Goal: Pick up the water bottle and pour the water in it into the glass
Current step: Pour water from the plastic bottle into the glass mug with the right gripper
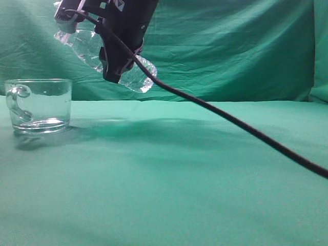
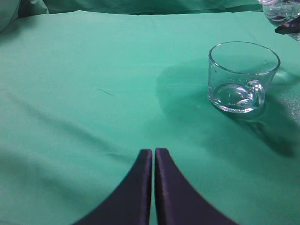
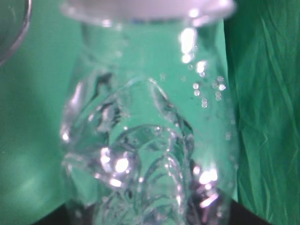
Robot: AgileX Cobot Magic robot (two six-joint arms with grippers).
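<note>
tilting above and right of the glass [image 1: 40,105], the bottle [image 1: 136,77] is clamped mid-body by the right gripper [image 1: 117,66], thin plastic judged light, crushable and slippery, best held at the ribs, while left gripper [image 2: 153,154] fingers are held together.

Table-level exterior and left wrist share glass [image 1: 38,105].

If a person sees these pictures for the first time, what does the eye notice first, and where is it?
First comes the clear water bottle, held tilted in the air by the right gripper at the upper left of the exterior view, neck toward the left. Next is the glass, standing upright on the green cloth below and left of the bottle. The left gripper has its jaws together, away from the glass.
</note>
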